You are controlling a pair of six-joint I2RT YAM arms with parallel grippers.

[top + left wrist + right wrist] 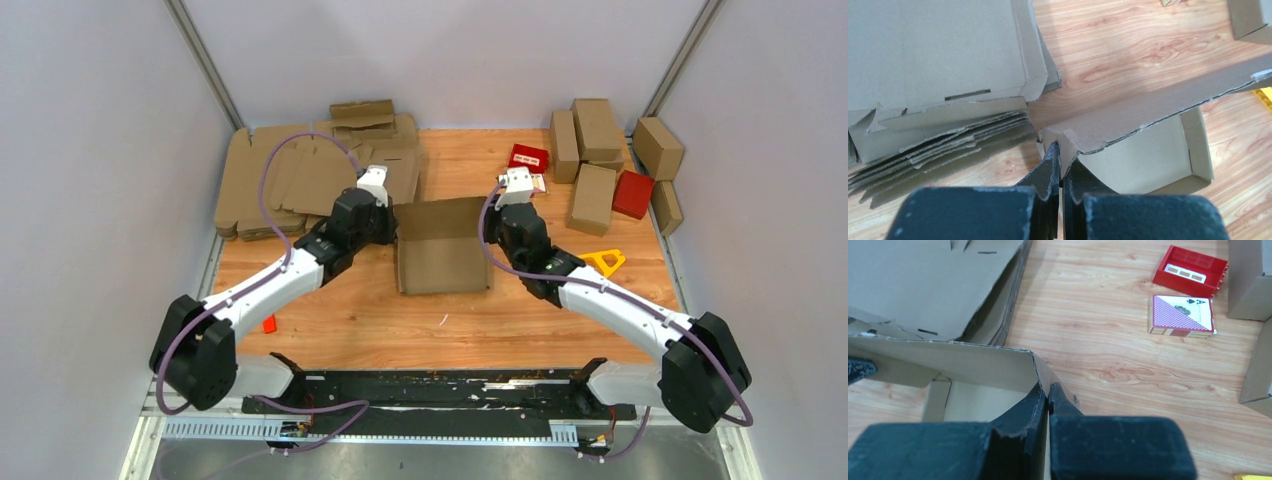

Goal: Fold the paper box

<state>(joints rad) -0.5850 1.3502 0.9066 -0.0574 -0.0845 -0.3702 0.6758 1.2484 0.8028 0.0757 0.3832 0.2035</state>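
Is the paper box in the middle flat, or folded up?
Partly folded: the paper box has walls standing up and its top open. The left claw and right claw each pinch a corner.

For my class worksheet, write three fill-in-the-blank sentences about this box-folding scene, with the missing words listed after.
1. The paper box is pinched at two corners, one by the left end effector and one by the ____ end effector.
2. The stack of flat blanks lies on the ____ arm's side of the table.
3. The pack of playing cards lies beside an open tray coloured ____.
Missing words: right; left; red.
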